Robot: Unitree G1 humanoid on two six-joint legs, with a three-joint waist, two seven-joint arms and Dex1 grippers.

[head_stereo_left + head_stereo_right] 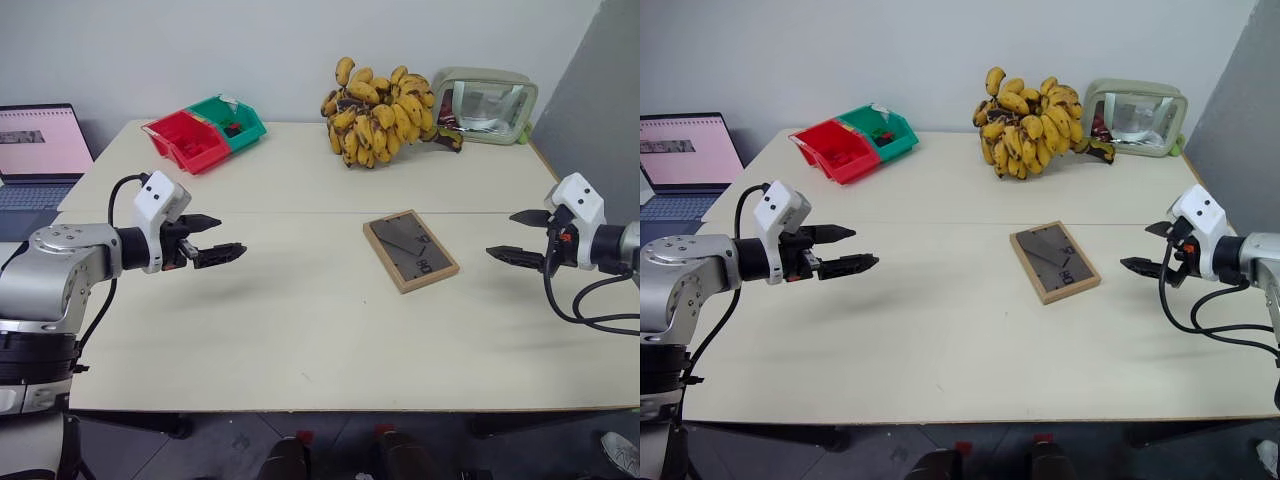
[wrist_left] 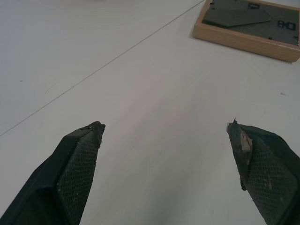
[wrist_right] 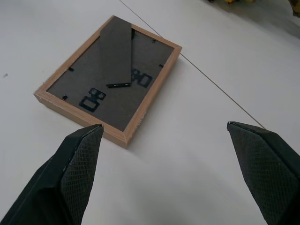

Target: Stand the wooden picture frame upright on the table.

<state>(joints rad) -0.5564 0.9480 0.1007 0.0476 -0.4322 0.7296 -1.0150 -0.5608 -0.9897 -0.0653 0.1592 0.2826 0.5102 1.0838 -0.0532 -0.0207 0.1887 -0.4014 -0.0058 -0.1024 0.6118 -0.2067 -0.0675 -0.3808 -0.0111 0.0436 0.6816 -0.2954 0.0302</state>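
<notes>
Wood frame lies face-down on the counter, both our hands spread wide and empty.

Light wood borders the wooden picture frame (image 1: 410, 250), which lies flat just on the near side of the seam across the cream counter (image 1: 300, 330), right of centre, its dark back panel and folded stand leg facing up. Our left hand (image 1: 218, 240) hovers well apart to the left, our right hand (image 1: 520, 237) near its right side; both are released, grasping nothing. We judge the frame light and stiff, its edges fairly smooth, and its hidden front possibly fragile if glazed. We would pinch it across a long wooden edge, or by two opposite edges, tip it up, and swing the stand leg out so that it props itself.
</notes>
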